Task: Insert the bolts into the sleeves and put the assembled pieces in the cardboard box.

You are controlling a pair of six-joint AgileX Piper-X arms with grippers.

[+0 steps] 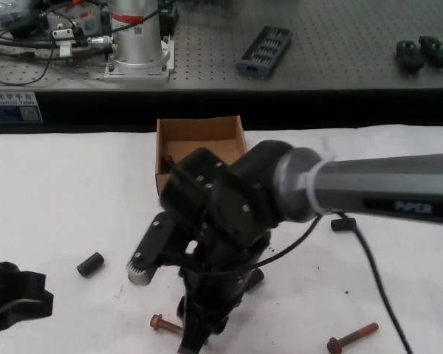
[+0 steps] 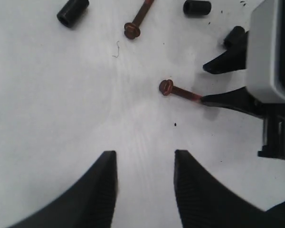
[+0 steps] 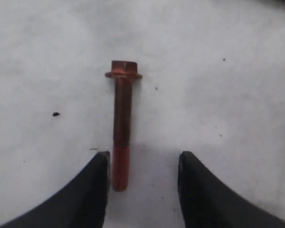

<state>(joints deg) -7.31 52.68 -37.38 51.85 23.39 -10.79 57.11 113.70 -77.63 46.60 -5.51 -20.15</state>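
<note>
1. Cardboard box (image 1: 199, 140) sits on the white bench (image 1: 59, 192), near its far edge.
2. Right gripper (image 3: 142, 161), fingers spread, straddles only the threaded tip of a bolt (image 3: 122, 123), off-centre; closing here may swivel it loose.
3. Left gripper (image 2: 145, 159) hovers spread, empty.
4. That bolt lies flat, long axis in line with the right fingers, head pointing away.

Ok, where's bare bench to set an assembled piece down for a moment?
Widest bare patch: the bench left of the cardboard box, beyond the sleeve. Another lies right of the box, beyond the right arm. Crowded at the front: the right gripper open astride one bolt, a second bolt nearby.
</note>
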